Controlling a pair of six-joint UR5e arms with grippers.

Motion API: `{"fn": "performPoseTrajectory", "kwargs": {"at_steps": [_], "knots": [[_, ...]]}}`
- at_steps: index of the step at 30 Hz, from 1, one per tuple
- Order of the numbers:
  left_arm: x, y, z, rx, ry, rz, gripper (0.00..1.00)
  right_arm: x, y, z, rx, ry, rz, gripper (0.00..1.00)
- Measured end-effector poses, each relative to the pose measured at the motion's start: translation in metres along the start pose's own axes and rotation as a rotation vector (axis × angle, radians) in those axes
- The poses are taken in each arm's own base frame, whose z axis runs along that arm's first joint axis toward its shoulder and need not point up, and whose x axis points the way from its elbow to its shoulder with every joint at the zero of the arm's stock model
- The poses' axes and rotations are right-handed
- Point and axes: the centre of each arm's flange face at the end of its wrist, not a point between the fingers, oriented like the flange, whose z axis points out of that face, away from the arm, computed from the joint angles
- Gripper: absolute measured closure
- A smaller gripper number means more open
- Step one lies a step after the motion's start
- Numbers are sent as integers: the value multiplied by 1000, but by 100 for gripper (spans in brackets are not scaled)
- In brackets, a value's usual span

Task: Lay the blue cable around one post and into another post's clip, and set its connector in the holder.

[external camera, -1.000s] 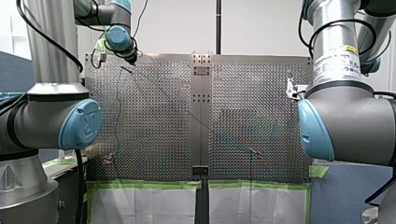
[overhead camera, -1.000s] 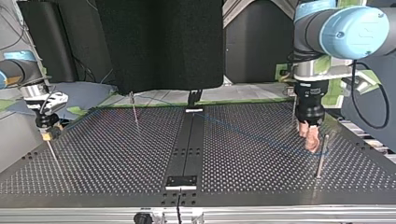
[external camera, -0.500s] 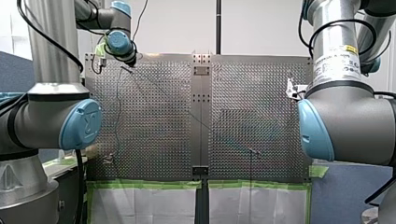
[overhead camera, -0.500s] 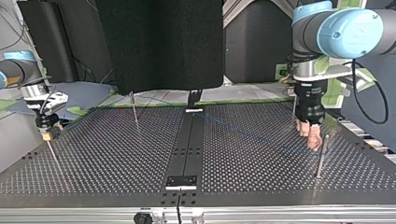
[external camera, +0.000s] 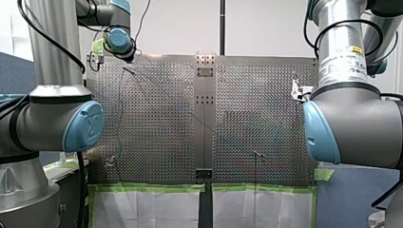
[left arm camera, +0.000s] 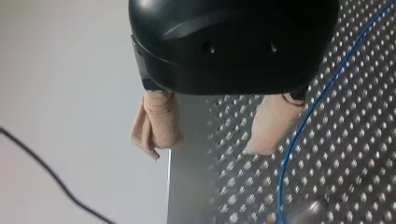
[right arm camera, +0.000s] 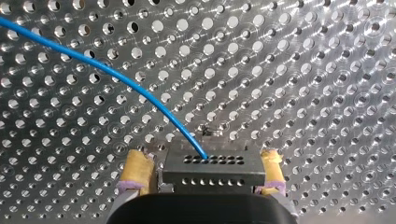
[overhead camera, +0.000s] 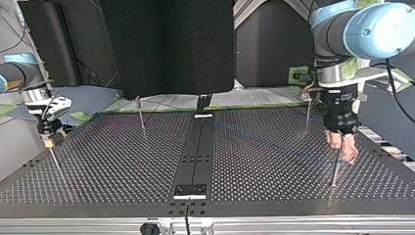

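The thin blue cable (overhead camera: 274, 145) crosses the perforated plate from the middle towards a slim post (overhead camera: 335, 169) at the top view's right. My left gripper (overhead camera: 342, 147) hangs just above and beside that post, open, with nothing between its beige pads (left arm camera: 156, 126); the cable (left arm camera: 299, 135) runs past one pad. At the top view's left my right gripper (overhead camera: 49, 141) is low over the plate. In the right wrist view the cable (right arm camera: 107, 72) ends in a black connector block (right arm camera: 212, 169). My right gripper (right arm camera: 204, 163) is closed on it, with its yellow pads (right arm camera: 135, 170) either side of the block.
Other thin posts stand on the plate: one with a reddish top (overhead camera: 140, 113) at the back left of the top view, one (overhead camera: 307, 115) behind my left gripper, one (overhead camera: 56, 164) by my right gripper. A dark centre strip (overhead camera: 195, 156) splits the plate.
My left gripper has moved towards the top view's right and nearer the camera, past the post, staying open. The cable and my right gripper have not moved.
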Motion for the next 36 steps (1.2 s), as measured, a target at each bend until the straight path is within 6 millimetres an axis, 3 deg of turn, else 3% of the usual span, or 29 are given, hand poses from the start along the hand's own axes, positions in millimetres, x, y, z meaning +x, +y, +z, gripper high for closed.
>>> {"fn": "performPoseTrajectory", "kwargs": {"at_steps": [8,17,36], "knots": [[-17,8,3,-64,15,65,0,0,0,0,0,1,-1,1],[-7,6,1,-42,93,110,0,0,0,0,0,0,0,1],[-6,5,-1,-36,104,113,0,0,-1,0,1,0,0,1]]}}
